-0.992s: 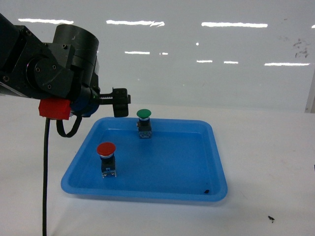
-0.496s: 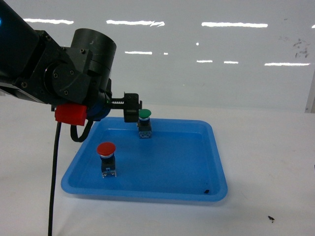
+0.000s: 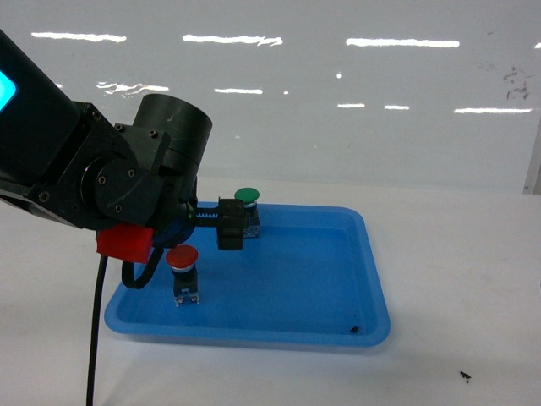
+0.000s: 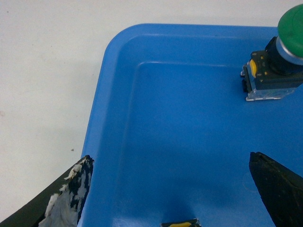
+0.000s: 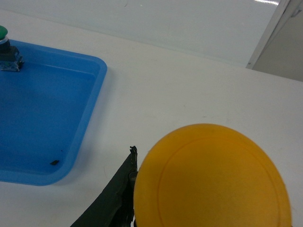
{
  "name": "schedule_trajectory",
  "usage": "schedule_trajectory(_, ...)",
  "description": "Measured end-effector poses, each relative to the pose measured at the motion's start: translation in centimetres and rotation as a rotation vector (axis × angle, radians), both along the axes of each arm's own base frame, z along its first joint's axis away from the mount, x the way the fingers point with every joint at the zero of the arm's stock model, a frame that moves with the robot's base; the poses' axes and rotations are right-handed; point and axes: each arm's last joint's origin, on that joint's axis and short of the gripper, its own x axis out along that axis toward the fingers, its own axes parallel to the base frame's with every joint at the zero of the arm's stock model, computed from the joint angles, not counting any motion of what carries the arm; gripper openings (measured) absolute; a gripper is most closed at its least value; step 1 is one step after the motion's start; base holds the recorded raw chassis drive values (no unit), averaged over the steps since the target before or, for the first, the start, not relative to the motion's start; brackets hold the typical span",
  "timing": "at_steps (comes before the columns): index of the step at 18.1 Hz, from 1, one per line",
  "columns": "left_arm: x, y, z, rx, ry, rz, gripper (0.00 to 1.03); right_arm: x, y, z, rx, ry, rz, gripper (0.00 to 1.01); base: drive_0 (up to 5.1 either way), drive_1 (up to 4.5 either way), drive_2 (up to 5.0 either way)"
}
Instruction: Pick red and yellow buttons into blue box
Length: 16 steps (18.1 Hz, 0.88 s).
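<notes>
White bench (image 3: 456, 279), glossy pale wall behind. On it, a shallow blue plastic tray with low sloping sides (image 3: 372, 292).

Left arm, a bulky black cylinder-jointed wrist with a red block (image 3: 139, 182), reaches in from 9 o'clock over the tray's far-left part. Left pincer (image 3: 230, 224) hangs above the tray floor, fingers spread; in the wrist view a bare stretch of blue floor lies between them.

Red-capped mushroom push-button on a black-and-metal block (image 3: 183, 272): upright in the tray, 8 o'clock from tray centre, partly tucked under the arm.

Green-capped push-button of the same kind (image 3: 247, 209): upright at the tray's 11 o'clock, just beyond the pincer.

Right pincer: a round yellow cap (image 5: 210, 179) fills the wrist view beside one dark finger (image 5: 113, 198); probably pinched, but I cannot tell.

Small dark speck (image 3: 354, 328) at the tray's 5 o'clock.
</notes>
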Motion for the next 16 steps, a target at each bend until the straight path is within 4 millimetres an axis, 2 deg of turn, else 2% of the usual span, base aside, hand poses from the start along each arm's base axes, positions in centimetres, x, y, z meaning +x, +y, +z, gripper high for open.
schedule_trajectory(9,-1.7,0.0,-1.0,-0.014,0.038,-0.004,0.98,0.0,0.0,0.0,0.000,0.000,0.000,0.36,0.0,0.00,0.0)
schedule_trajectory(16,-1.8,0.1,-1.2,-0.012,0.055,0.016,0.98,0.0,0.0,0.0,0.000,0.000,0.000,0.36,0.0,0.00,0.0)
